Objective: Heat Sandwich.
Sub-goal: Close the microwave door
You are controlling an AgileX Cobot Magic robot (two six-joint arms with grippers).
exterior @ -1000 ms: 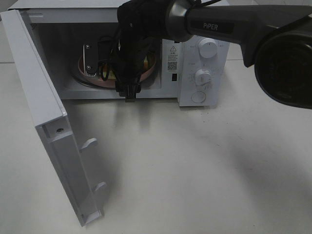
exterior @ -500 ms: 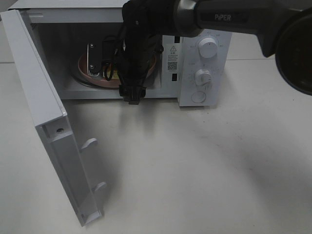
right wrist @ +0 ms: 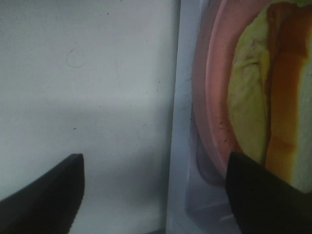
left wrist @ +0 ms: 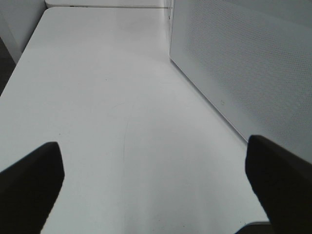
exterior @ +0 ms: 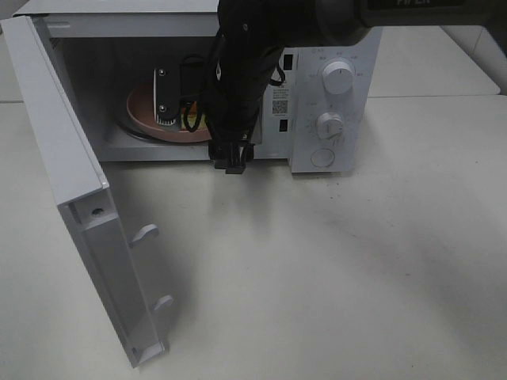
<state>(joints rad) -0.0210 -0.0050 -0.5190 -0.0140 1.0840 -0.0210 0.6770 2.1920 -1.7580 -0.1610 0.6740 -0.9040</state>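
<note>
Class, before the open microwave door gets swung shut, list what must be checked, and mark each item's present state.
1. Sandwich lies on the pink plate inside the microwave: ok.
2. Right gripper open and empty: ok.
3. Right gripper clear of the path of the door: not ok, it hangs at the cavity's mouth.
4. Left gripper open and empty: ok.
5. Lower dial set for heating: cannot tell.
</note>
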